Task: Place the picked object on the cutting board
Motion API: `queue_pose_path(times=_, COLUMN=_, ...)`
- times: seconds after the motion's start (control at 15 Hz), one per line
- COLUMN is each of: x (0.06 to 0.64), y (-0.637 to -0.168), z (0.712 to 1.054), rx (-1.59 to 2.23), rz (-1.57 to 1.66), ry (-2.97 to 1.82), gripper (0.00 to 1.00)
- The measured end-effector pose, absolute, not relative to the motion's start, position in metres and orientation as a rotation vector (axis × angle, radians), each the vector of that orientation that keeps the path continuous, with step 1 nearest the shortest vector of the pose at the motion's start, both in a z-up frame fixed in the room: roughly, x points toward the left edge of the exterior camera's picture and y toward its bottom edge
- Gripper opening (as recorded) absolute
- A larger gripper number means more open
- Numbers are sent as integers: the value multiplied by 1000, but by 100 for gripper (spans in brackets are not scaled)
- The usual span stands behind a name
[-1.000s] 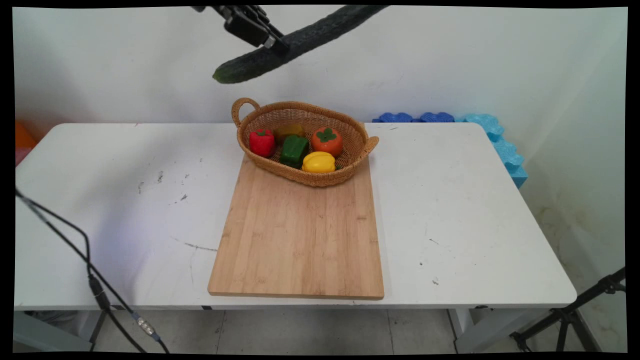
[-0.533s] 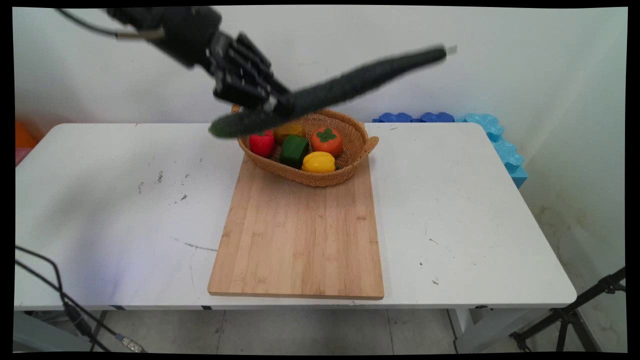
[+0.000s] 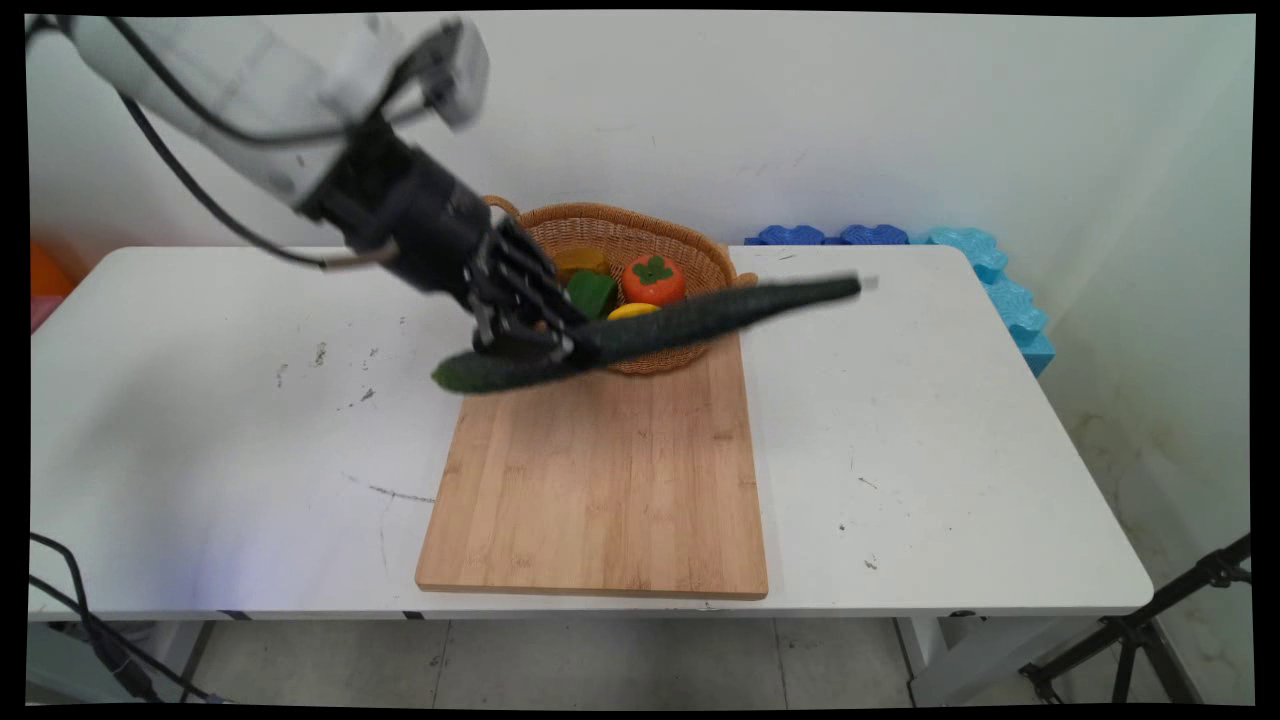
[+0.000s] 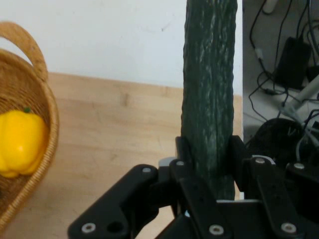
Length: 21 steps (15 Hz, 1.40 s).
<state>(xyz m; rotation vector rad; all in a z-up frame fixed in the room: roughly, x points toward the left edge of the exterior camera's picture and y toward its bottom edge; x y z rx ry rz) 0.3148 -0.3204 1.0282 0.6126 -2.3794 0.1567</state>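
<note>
**Gripper clamped on cucumber, above board**

Gripper [image 3: 560, 345] closed tight on a long dark green cucumber [image 3: 650, 325]; in hand view fingers [image 4: 182, 152] press both sides of it, no gap. Grip sits nearer one end: short stub pokes out toward main view's left, long part runs off to the right, tilted slightly up at far tip. Cucumber is in the air, not touching anything below.

Right under the gripper: wooden cutting board [image 3: 600, 480], flat on white table [image 3: 950, 430]. Most of the board stretches toward the camera from the gripper.

Just behind gripper: wicker basket [image 3: 690, 245] sitting on board's far end; cucumber crosses in front of its near rim in main view. Inside basket: yellow pepper [image 4: 17, 142] close to gripper, partly hidden in main view, green pepper [image 3: 592, 292], orange persimmon-like fruit [image 3: 655, 280], another yellowish item behind, mostly visible beside hand. Basket handle [image 4: 25, 47] shows in hand view.

Further back, right of gripper: blue foam pieces [image 3: 985, 270] past table's far right corner, against wall. Black tripod leg [image 3: 1150, 625] on floor, lower right.
</note>
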Motion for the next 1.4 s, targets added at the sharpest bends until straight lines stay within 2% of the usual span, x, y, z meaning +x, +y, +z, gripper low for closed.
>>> queue_pose_path(times=0.6, x=292, y=-302, z=953, rx=681, rz=121, ry=-2467, gripper=0)
queue_pose_path(times=1.4, x=292, y=-292, z=885, rx=669, rz=133, ry=-2563, gripper=0)
